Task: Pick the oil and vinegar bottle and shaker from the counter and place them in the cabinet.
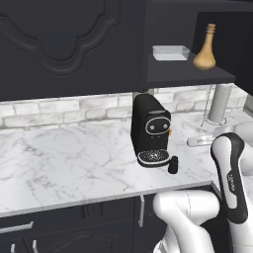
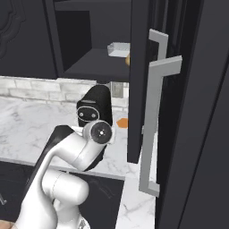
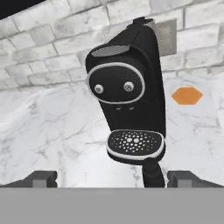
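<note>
The hand (image 3: 111, 178) is spread wide, its two blunt dark fingertips (image 3: 40, 178) standing far apart with nothing pinched between them. Straight ahead of it, close in and between the tips though nearer the right one, stands the shaker (image 3: 152, 173), a small matte black cylinder with a slight taper, upright on the desk (image 3: 52, 131). The desk is glossy white marble with grey veins and a thin edge. Just beyond the shaker rises the coffee machine (image 3: 127, 87), a rounded black body with a pale oval ring on its face and a perforated drip tray that the shaker stands just before. Behind that runs a wall of pale rough brick (image 3: 48, 57).

High above the hand, the cabinet (image 1: 188, 74) hangs with its dark flat shelf exposed. The oil and vinegar bottle (image 1: 205, 49) stands upright on it, tan-orange, wide and rounded at the base with a long narrow neck, beside a shallow clear tray (image 1: 170, 52).
</note>
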Controlling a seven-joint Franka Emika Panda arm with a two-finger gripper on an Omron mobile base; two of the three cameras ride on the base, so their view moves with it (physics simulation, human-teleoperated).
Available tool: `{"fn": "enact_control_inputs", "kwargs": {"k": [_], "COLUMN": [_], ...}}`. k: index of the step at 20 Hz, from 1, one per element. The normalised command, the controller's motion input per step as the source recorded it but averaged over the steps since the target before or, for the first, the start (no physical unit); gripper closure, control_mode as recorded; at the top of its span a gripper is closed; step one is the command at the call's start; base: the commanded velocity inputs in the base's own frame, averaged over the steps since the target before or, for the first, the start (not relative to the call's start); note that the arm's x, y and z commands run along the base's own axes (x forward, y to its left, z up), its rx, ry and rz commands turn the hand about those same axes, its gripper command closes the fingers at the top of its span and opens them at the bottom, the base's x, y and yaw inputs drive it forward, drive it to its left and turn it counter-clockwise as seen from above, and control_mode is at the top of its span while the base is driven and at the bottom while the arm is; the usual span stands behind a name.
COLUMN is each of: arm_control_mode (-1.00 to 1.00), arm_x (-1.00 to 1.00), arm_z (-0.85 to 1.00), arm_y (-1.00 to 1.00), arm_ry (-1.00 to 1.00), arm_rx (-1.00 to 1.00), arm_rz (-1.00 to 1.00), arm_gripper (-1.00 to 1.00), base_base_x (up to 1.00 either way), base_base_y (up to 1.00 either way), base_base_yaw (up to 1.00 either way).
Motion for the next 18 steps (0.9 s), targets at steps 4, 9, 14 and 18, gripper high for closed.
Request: {"fn": "enact_control_inputs", "kwargs": {"k": [4, 9, 14, 18], "arm_control_mode": [-1.00, -1.00, -1.00, -1.00], "arm_x": [0.00, -0.09, -0.03, -0.01], "arm_z": [-0.34, -0.07, -0.07, -0.29], "arm_y": [0.11, 0.01, 0.00, 0.02], "arm_ry": [0.16, 0.10, 0.09, 0.10], "arm_rx": [-0.04, -0.08, -0.10, -0.08], "arm_rz": [0.10, 0.03, 0.00, 0.00], "arm_gripper": [-1.00, -1.00, -1.00, -1.00], "base_base_x": [0.00, 0.00, 0.00, 0.00], "base_base_y": [0.00, 0.00, 0.00, 0.00], "base_base_yaw": [0.00, 0.00, 0.00, 0.00]}}
